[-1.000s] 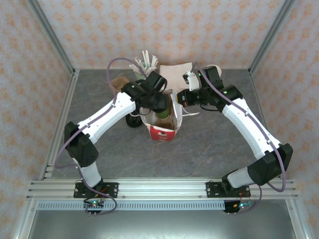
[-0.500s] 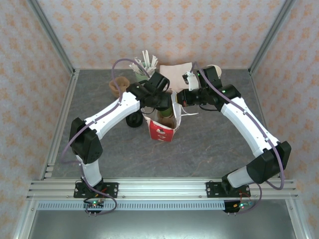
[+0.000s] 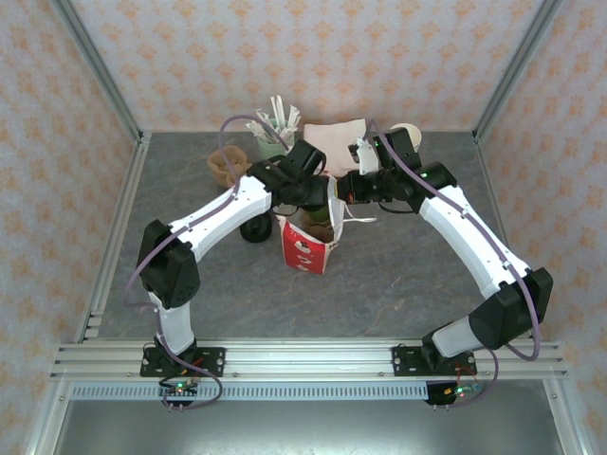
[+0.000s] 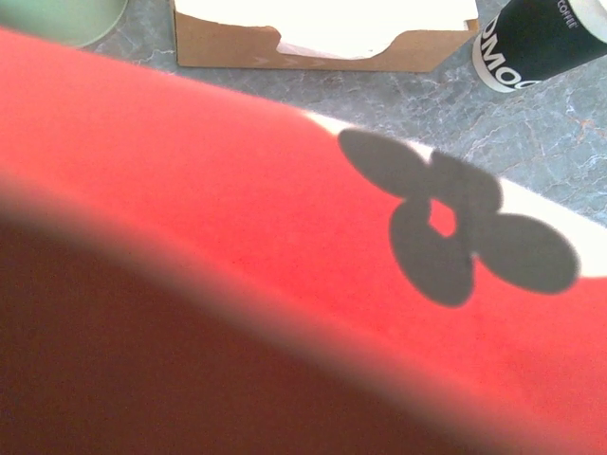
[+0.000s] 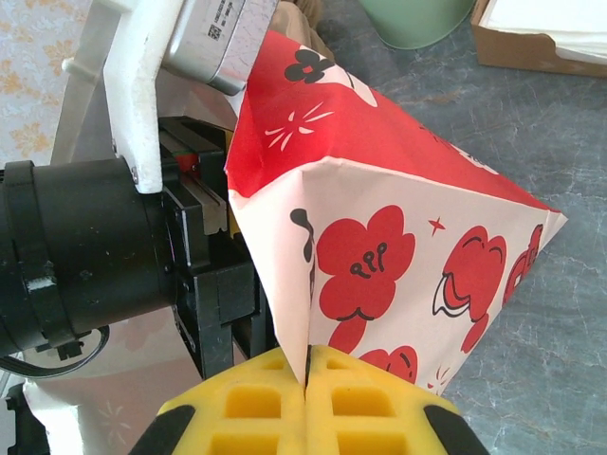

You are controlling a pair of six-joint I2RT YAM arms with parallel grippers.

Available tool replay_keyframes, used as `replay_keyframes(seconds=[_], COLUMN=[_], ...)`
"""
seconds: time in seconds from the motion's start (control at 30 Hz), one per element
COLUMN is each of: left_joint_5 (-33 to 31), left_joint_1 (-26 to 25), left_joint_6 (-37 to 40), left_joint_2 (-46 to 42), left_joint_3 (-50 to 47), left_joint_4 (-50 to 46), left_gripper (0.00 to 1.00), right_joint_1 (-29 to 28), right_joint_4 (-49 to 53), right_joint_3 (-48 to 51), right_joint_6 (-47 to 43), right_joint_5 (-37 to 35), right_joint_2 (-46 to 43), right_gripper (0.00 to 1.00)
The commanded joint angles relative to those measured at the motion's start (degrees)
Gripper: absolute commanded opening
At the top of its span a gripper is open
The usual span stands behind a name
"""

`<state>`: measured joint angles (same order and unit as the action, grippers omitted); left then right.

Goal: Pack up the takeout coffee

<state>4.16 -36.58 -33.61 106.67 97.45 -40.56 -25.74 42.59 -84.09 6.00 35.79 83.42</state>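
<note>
1. The right jaws are clenching the rim of the paper bag (image 5: 398,256). Their yellow pads (image 5: 256,403) are pinching a folded edge between them and holding the mouth open.
2. The left jaws are reaching down into the bag mouth, just beside the right jaws. I cannot tell whether they are gripping or released, because the bag wall is hiding them.
3. An olive-brown shape is showing in the bag mouth directly under the left jaws. I am taking it for the takeout coffee (image 3: 317,230), sitting inside the bag.
4. On that reading, the packing is looking nearly done. What is remaining is letting go of the cup, drawing the left arm out, and freeing the rim.
5. The bag is thin creased paper that is folding sharply. It is white with red flowers outside, and one wall is red with a black flower. The pads are looking soft and foam-like, moulded in square hollows.
6. Beyond the left jaws, on the grey marbled surface (image 3: 408,275), these are standing:
   - a brown cardboard box (image 4: 223,47) of white napkins
   - a pale green container (image 4: 57,14)
   - a dark lettered cup (image 4: 541,38), its top cut off by the frame
</note>
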Motion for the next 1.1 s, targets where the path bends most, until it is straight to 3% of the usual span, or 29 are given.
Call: replay_keyframes(seconds=[0.0, 0.67, 1.07], left_joint_5=[-0.04, 3.00, -3.16], left_joint_1=[0.64, -0.67, -3.74], left_joint_6=[-0.90, 2.28, 8.18], left_joint_2=[1.16, 6.86, 9.61], left_joint_3=[-1.10, 0.93, 5.51], left_joint_4=[1.25, -1.05, -7.07], left_gripper=[0.50, 0.49, 0.49], right_joint_1=[-0.21, 2.09, 2.61], right_joint_4=[1.87, 4.88, 5.69], right_joint_3=[1.51, 2.90, 2.58], right_joint_6=[0.50, 1.37, 1.73], right_joint_5=[-0.88, -2.26, -2.34], right_joint_2=[0.09, 0.21, -0.13], right_gripper=[0.03, 0.03, 0.03])
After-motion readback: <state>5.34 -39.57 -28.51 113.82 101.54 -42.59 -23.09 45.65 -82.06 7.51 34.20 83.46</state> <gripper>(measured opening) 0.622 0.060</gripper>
